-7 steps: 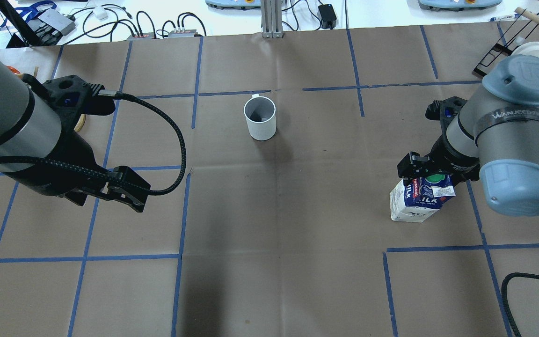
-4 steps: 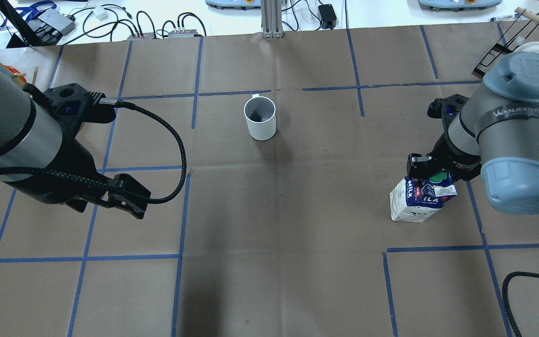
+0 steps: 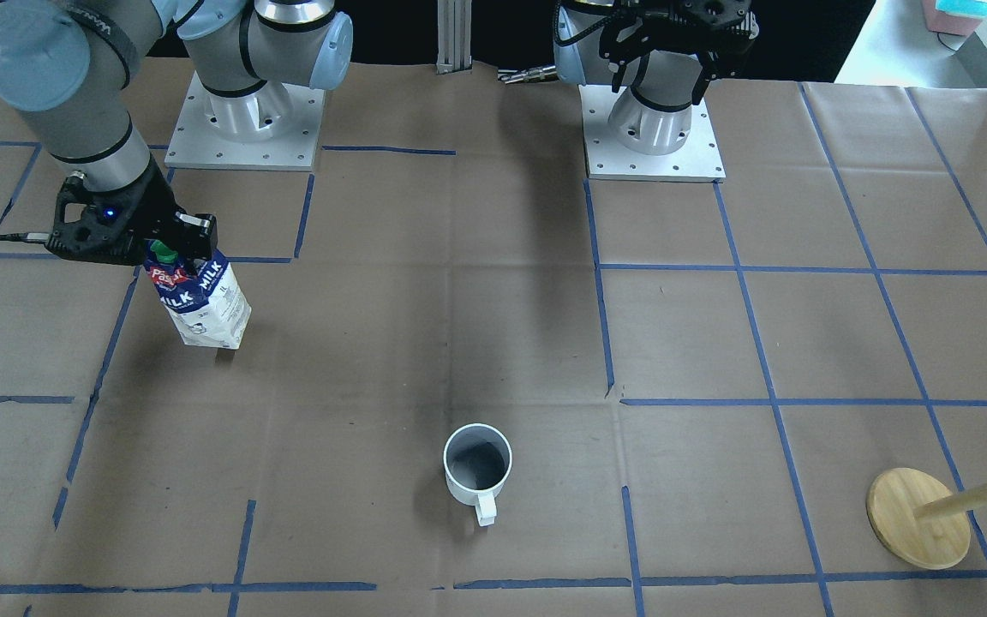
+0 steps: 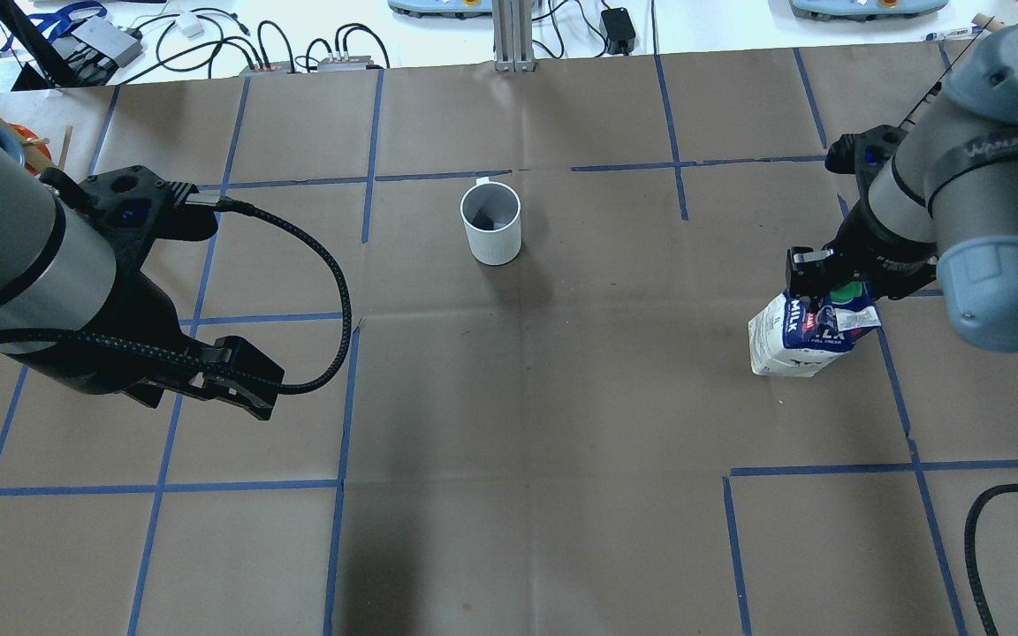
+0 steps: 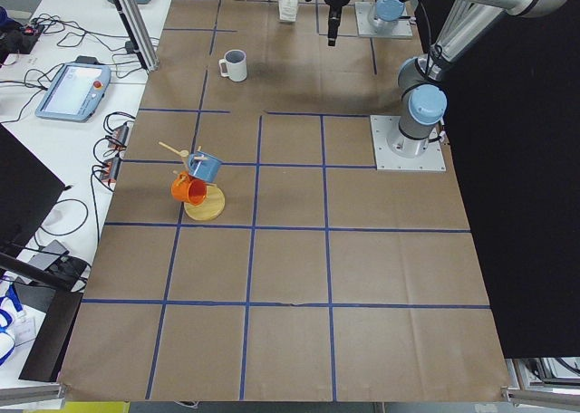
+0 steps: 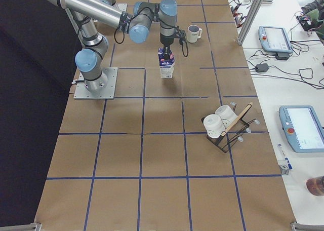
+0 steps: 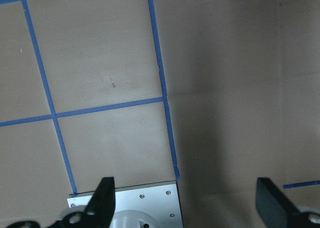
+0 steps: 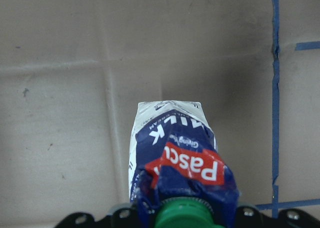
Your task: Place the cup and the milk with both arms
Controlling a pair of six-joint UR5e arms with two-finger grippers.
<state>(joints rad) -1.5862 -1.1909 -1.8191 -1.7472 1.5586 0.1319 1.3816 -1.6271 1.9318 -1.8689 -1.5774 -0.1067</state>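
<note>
My right gripper [image 4: 830, 284] is clamped on the gable top of the milk [image 4: 793, 340], one jaw on either side of the green cap [image 8: 182, 213]. The carton leans, held just above the right side of the table [image 4: 527, 397]. My left gripper [image 7: 185, 203] hangs left of centre, its fingers [image 7: 102, 200] spread wide with nothing between them. The cup [image 4: 491, 223] stands upright at mid-table on the far side, handle pointing away from me, well apart from both grippers.

The left wrist view confirms the finger spread. Only the right wrist view shows the grip at the cap close up.

Against one second ago, the carton and my right arm [image 4: 986, 177] have shifted toward the far side. The cup has not moved.

Legible on the carton: a red "Pascual" logo and white "MILK" lettering.
</note>
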